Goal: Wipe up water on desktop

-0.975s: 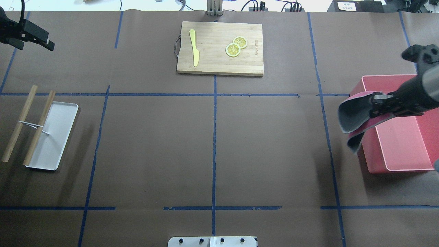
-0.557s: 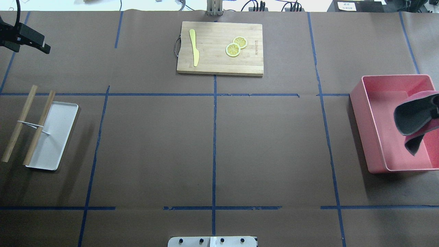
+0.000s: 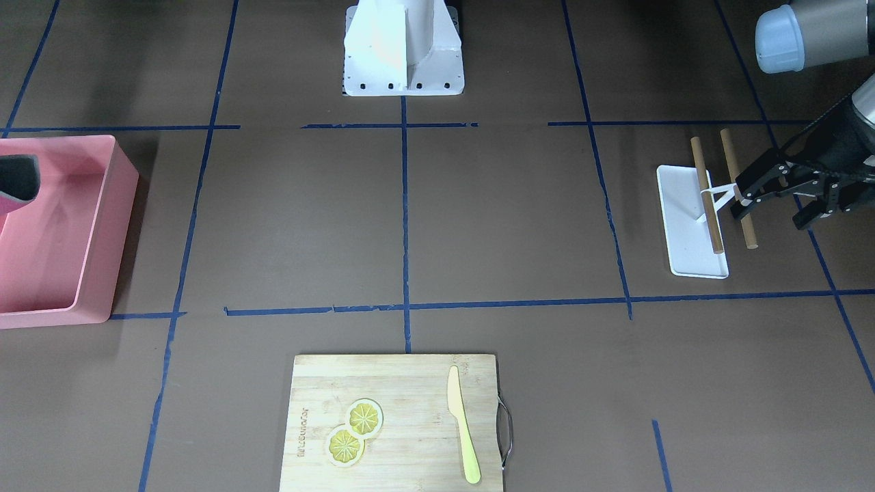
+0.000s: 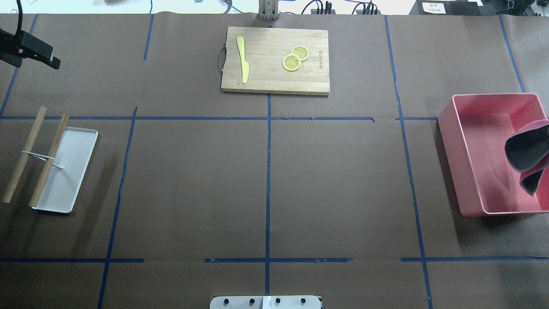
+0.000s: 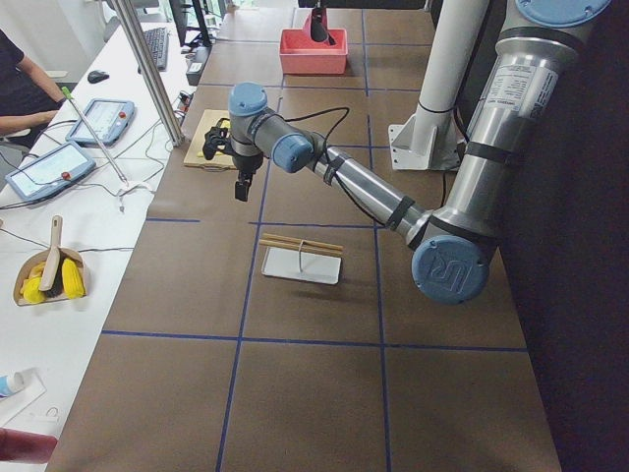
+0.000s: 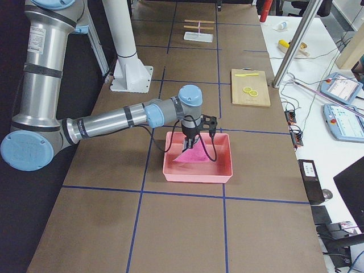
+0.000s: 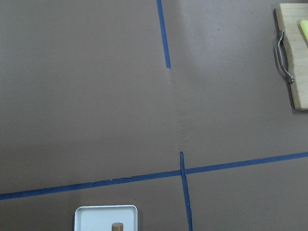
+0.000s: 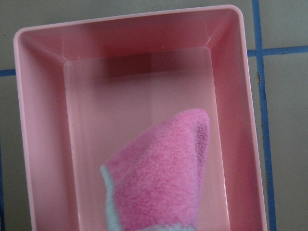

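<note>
Front-facing: left gripper (image 3: 779,203) hangs beside the sticks (image 3: 707,198) on the white tray (image 3: 683,225), fingers apart, holding nothing; brown desktop (image 3: 506,219) spreads under everything, blue tape grid across it.
Overhead: pink-and-grey cloth (image 4: 525,152) dangles into the pink bin (image 4: 450,163) at the desktop's right end; possibly clear of the floor, hard to judge.
Right side: right gripper (image 6: 192,142) directly above the cloth; its fingers are closed on it.
</note>
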Controlling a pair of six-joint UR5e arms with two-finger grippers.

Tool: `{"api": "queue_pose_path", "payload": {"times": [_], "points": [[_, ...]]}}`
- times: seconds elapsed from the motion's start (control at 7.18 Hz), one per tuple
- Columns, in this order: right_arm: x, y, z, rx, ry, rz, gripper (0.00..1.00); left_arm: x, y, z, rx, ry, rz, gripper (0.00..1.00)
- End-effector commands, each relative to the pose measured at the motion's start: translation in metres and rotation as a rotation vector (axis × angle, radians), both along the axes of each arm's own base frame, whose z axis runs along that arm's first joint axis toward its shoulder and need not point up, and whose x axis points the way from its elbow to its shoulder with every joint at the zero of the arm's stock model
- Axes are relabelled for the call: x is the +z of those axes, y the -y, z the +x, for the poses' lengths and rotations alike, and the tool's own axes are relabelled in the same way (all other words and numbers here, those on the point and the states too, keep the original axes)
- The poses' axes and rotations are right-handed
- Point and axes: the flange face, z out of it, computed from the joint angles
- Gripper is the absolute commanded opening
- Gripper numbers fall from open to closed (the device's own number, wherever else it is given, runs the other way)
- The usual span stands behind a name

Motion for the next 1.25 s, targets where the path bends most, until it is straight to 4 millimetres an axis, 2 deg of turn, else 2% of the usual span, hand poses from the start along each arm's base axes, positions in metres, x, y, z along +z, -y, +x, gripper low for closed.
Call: {"api": "queue_pose_path", "payload": {"times": [0.0, 0.28, 0.42, 0.7, 0.84, 0.97, 1.11], "points": [[0.014, 0.015, -0.026, -0.045, -0.008, -0.021, 0.10, 0.001, 0.000, 0.000, 0.000, 0.000, -0.001, 1.00], [0.019, 0.013, -0.030, -0.054, -0.011, -0.030, 0.22, 0.001, 0.000, 0.000, 0.000, 0.000, -0.001, 1.00], [0.019, 0.013, -0.031, -0.054, -0.010, -0.032, 0.97, 0.000, -0.001, 0.000, 0.000, 0.000, 0.000, 1.00], [0.020, 0.013, -0.031, -0.054, -0.010, -0.034, 1.00, 0.000, -0.001, -0.001, 0.000, 0.000, 0.000, 1.00], [0.014, 0.013, -0.030, -0.054, -0.003, -0.022, 1.00, 0.001, -0.001, -0.001, 0.000, 0.000, -0.001, 1.00], [-0.004, 0.007, -0.026, -0.052, 0.010, 0.010, 1.00, 0.008, -0.003, -0.001, 0.004, 0.005, -0.008, 1.00], [-0.019, 0.006, -0.013, -0.026, 0.022, 0.039, 1.00, 0.019, -0.006, -0.008, 0.032, 0.025, 0.022, 1.00]]}}
